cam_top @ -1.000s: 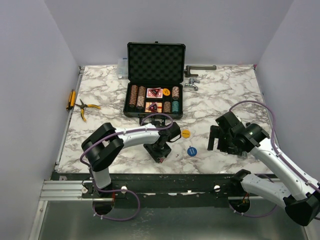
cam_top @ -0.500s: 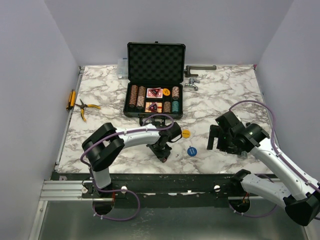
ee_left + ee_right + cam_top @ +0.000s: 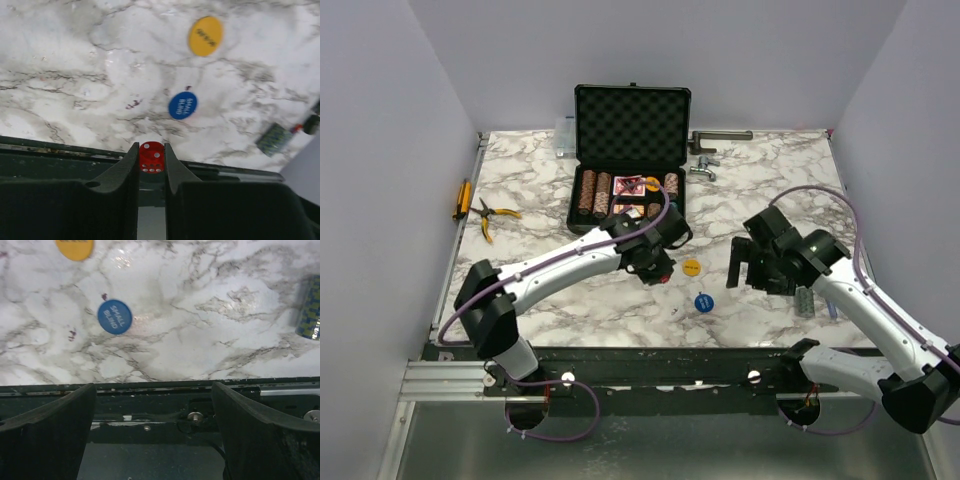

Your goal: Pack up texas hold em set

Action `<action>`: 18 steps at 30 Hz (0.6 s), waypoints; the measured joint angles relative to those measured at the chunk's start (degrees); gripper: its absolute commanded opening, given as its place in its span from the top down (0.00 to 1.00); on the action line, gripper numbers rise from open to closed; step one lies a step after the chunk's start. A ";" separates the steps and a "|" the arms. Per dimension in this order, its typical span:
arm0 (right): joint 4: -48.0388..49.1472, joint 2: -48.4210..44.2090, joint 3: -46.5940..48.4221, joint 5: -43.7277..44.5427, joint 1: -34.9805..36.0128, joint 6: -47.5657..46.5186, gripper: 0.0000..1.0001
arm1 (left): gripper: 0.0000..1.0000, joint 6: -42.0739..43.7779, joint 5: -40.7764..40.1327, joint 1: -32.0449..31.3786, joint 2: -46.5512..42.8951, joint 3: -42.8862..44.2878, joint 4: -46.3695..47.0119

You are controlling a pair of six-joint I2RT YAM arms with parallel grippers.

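Left claw point(image 3: 151, 150) is pinched narrow on the red die point(image 3: 151, 157), held off the worktop point(image 3: 530, 190) at centre frame, just below the open case point(image 3: 632, 125). That height looks meant to clear its front wall. Right claw point(image 3: 745, 272) gapes wide and empty at centre-right, with the yellow disc point(image 3: 691, 267) and blue disc point(image 3: 704, 301) loose between the two.

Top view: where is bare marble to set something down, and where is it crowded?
Bare marble lies between the pliers and the case, and right of the case between the metal tools and the right gripper. Crowded: front centre, where the yellow disc and blue disc lie between it and the left gripper.
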 measured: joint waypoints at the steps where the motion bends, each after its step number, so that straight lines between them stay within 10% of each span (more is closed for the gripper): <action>1: 0.00 0.55 1.57 0.00 0.00 -0.07 0.01 | 1.00 0.76 -0.55 0.22 -1.14 2.40 -0.96; 18: -3.23 3.13 18.51 -0.02 0.00 4.00 0.01 | 1.00 15.67 0.55 23.82 -9.86 11.89 -7.67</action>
